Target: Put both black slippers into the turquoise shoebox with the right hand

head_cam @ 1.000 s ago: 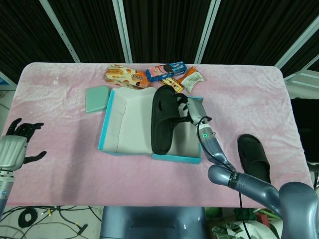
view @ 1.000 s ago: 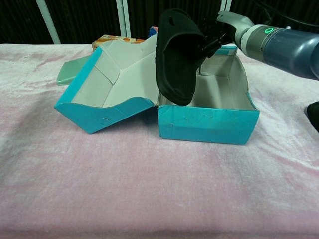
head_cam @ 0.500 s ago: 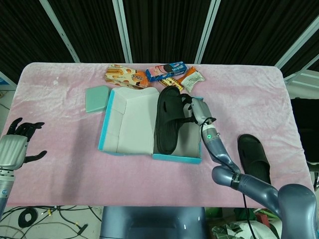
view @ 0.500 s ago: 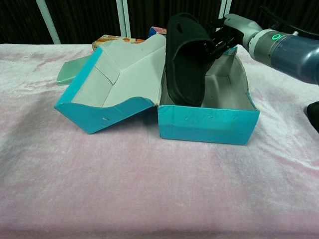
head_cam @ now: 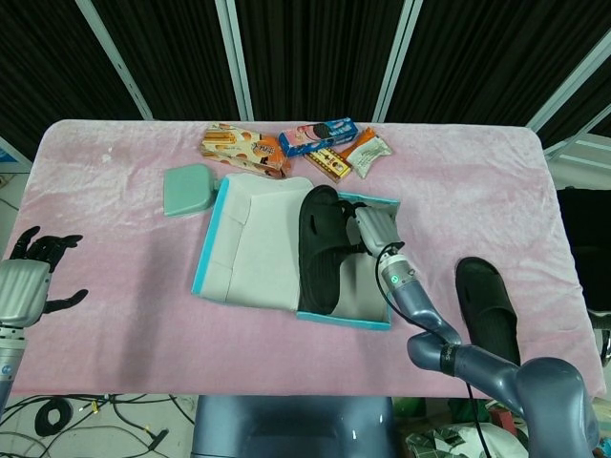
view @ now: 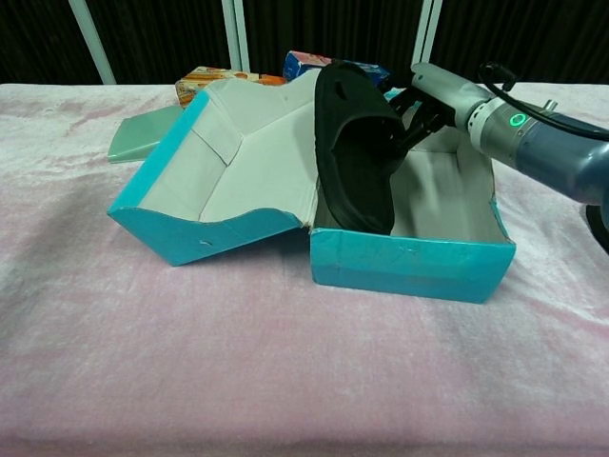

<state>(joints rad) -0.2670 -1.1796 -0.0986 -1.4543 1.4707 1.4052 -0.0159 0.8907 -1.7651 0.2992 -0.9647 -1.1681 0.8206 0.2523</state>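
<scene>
The turquoise shoebox point(head_cam: 346, 318) point(view: 409, 271) lies open mid-table, its lid point(head_cam: 248, 250) point(view: 205, 186) folded out to the left. One black slipper point(head_cam: 320, 248) point(view: 357, 152) stands on its side inside the box against the left wall. My right hand point(head_cam: 372, 227) point(view: 419, 109) grips its strap from the right, over the box. The second black slipper point(head_cam: 487, 307) lies flat on the pink cloth right of the box; the chest view shows only its edge point(view: 599, 224). My left hand point(head_cam: 36, 262) hangs open above the cloth near the table's left edge.
Snack packs lie behind the box: an orange biscuit box point(head_cam: 243, 146) point(view: 214, 76), a blue cookie pack point(head_cam: 318, 135) point(view: 306, 63) and small wrappers point(head_cam: 368, 151). A pale green case point(head_cam: 186, 188) point(view: 143, 138) sits left of the lid.
My right hand has sunk lower with the slipper, which now stands deeper in the box. The box and lid have shifted slightly toward the front right.
</scene>
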